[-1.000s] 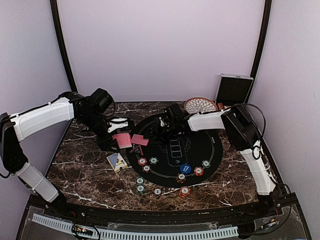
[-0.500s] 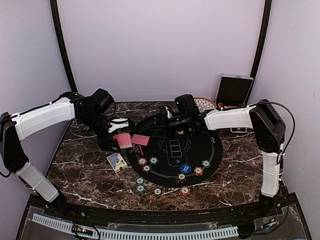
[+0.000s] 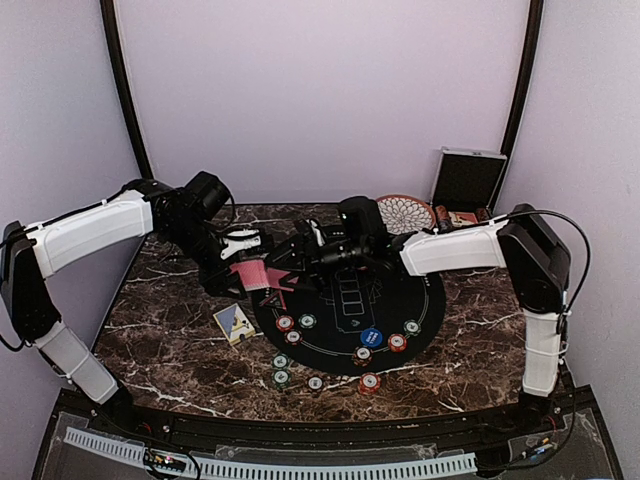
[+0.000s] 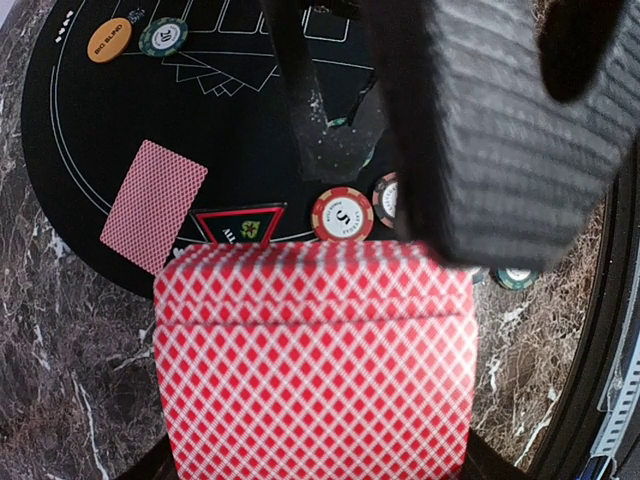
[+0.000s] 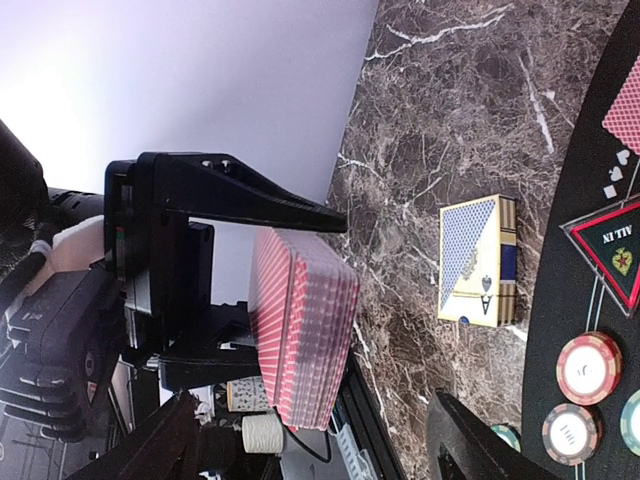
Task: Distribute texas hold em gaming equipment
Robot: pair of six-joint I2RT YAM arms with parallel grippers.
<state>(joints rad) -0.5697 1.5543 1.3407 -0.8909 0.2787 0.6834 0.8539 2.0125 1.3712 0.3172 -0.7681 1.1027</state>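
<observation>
Right arm just came up. Half a second back its claw was low over the mat, already near the deck; now the right claw (image 3: pixel 283 260) is higher up, just beside the deck (image 4: pixel 315 370). Its fingers are spread wide with nothing in them, and the deck sits dead ahead in its wrist view.

The left claw (image 3: pixel 238 268) has barely budged. It's clamped on the deck, holding it up off the table at the far-left edge of the mat.

My read is that it's lining up to pull the next card. Dealing looks barely started, since only one loose card (image 4: pixel 153 205) lies face down on the mat, near the deck.

Headcount:
- 1 deck, 1 loose card
- 5 red chips (image 3: pixel 285 323)
- 5 green chips (image 3: pixel 307 321), I think: 4 from above, plus one beside the orange disc (image 4: pixel 109 40) that only the left wrist view shows, because the right arm covers that spot
- 1 white chip (image 3: pixel 315 383)
- 1 blue disc (image 3: pixel 371 337), 1 orange disc
- 1 card box (image 3: pixel 233 322) on the marble left of the mat
</observation>
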